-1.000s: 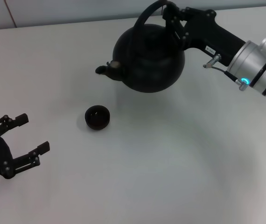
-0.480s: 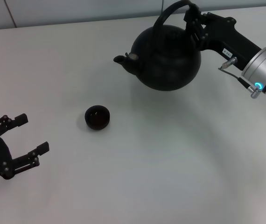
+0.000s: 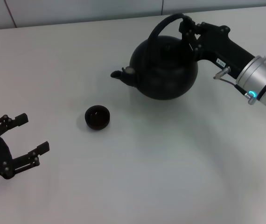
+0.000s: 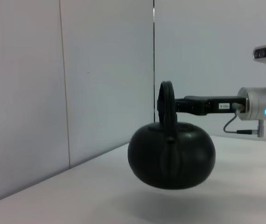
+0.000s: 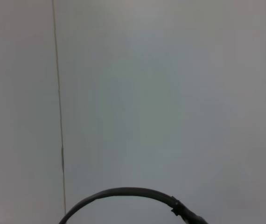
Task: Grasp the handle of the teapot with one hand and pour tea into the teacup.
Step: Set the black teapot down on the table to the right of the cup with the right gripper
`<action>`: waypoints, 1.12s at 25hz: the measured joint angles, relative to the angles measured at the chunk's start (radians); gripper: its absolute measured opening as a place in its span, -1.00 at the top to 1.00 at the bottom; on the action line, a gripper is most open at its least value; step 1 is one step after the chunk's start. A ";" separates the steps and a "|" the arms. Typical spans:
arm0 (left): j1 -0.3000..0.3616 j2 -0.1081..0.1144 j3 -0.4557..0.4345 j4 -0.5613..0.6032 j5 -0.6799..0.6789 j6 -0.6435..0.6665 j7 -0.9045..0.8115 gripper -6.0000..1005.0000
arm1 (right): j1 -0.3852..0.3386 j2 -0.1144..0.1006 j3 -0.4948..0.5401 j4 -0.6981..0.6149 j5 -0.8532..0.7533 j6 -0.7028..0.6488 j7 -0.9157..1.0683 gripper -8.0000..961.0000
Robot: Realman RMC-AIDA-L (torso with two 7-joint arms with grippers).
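Matte black, the teapot [image 3: 163, 70] hangs clear of the white table [image 3: 147, 177] — the left wrist view shows a gap and shadow beneath it. The right gripper [image 3: 189, 32] is clenched on the handle [image 3: 163, 24] at its right end. The spout [image 3: 123, 74] points toward the robot's left; the teacup [image 3: 97, 117] stands lower-left of the spout tip, well apart. Judgement: the pot must travel along the spout's own axis and nearer the robot before tilting. Open table surrounds the cup. The left gripper [image 3: 23, 137] — fingers spread, holding nothing — is parked at the near-left edge.
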 joint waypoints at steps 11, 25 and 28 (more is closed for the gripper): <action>-0.002 -0.001 0.000 0.000 0.000 0.002 0.001 -0.71 | -0.015 0.000 -0.001 0.014 -0.001 0.051 -0.043 0.82; -0.002 -0.002 0.000 -0.003 0.000 0.002 0.002 -0.71 | -0.018 0.000 -0.001 0.034 -0.002 0.064 -0.068 0.75; -0.002 -0.002 0.000 -0.003 0.000 0.002 0.002 -0.71 | -0.019 0.000 -0.001 0.036 -0.002 0.064 -0.068 0.73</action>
